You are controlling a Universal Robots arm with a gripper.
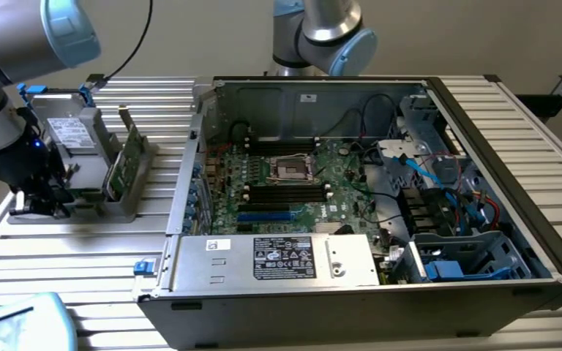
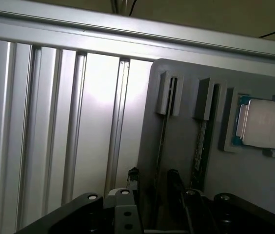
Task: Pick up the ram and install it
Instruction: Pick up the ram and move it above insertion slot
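Jaws apart, seemingly astride one ram (image 2: 162,139); one card (image 2: 200,144), one processor (image 2: 264,123) beside

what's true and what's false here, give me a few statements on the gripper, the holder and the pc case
1. The black gripper has open fingers astride the slim dark ram stick. True.
2. The ram stick is lifted clear of the grey slotted holder. False: it stands in its slot.
3. The square silver processor chip lies in the holder. True.
4. The metal computer case is closed. False: it is open, with the green motherboard showing.
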